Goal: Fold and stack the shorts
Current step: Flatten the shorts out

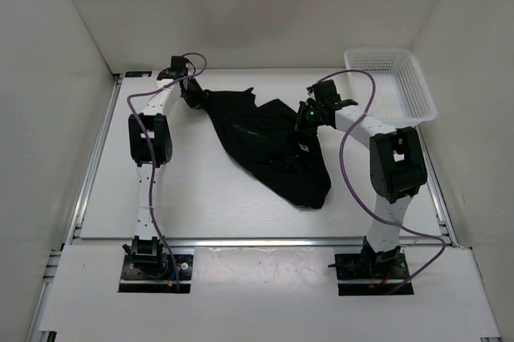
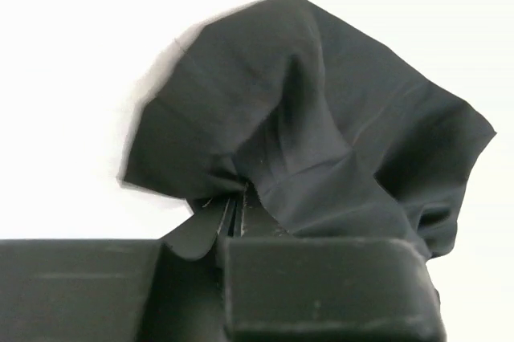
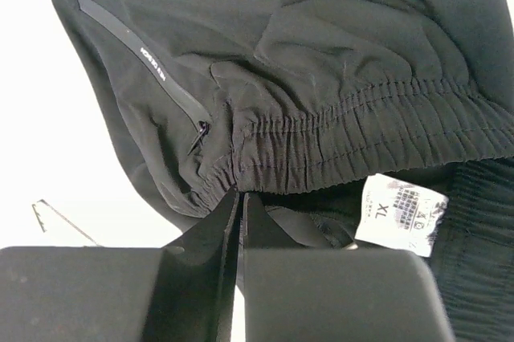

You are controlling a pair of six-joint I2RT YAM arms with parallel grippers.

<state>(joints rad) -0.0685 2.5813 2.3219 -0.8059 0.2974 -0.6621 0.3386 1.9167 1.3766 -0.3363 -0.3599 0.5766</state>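
Work over the table [image 1: 209, 197], keeping the shorts [image 1: 269, 145] where heaped now, slantwise mid-table between the arms and well apart from the basket [image 1: 391, 85] at the far right corner. Draw both ends apart low and level to spread the cloth flat before any fold (soft fabric, likely to sag and bunch if lifted unevenly). Rely on the left gripper [image 2: 233, 207], pinched shut on a corner of cloth at the far left end, and the right gripper [image 3: 238, 197], pinched shut on the gathered waistband [image 3: 353, 129]. Keep the size label [image 3: 400, 215] inside, and avoid snagging the zip pull [image 3: 197, 135].
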